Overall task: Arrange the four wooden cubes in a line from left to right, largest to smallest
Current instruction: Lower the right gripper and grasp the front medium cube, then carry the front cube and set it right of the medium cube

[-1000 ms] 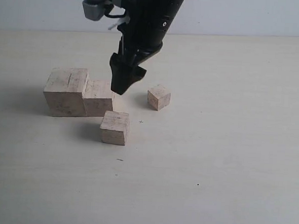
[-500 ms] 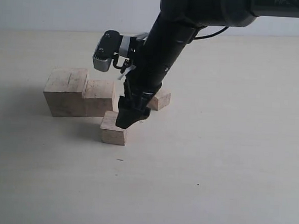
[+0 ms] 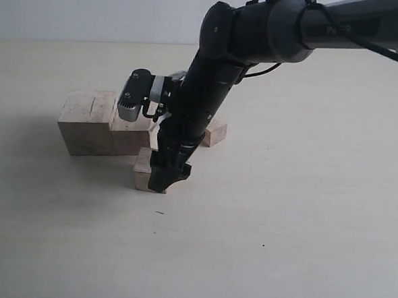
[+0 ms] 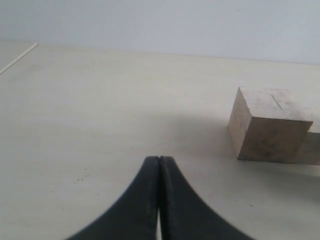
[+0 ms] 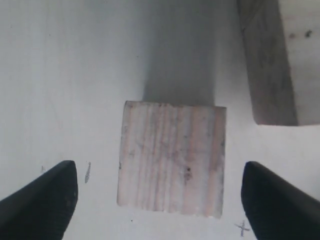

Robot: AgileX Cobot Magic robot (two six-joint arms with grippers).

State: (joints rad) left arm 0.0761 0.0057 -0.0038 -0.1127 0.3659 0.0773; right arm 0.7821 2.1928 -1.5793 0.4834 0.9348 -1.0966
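Observation:
Four pale wooden cubes lie on the table. The largest cube (image 3: 86, 122) (image 4: 270, 125) touches the second cube (image 3: 133, 137) on its right. The third cube (image 3: 142, 170) (image 5: 172, 170) lies in front of them. My arm partly hides the smallest cube (image 3: 215, 132). My right gripper (image 3: 167, 177) (image 5: 162, 200) is open and low over the third cube, with one finger on each side of it and gaps on both sides. My left gripper (image 4: 159, 160) is shut on nothing, hovering off to one side of the largest cube; the exterior view does not show it.
The table (image 3: 303, 216) is a pale, plain surface with a light wall behind it. A small pencilled cross (image 5: 243, 228) marks the table beside the third cube. The second cube's side (image 5: 280, 60) stands close behind the third.
My right arm has come down and forward from above the second cube to the third cube, which now sits between its open fingers. The cubes have not moved.

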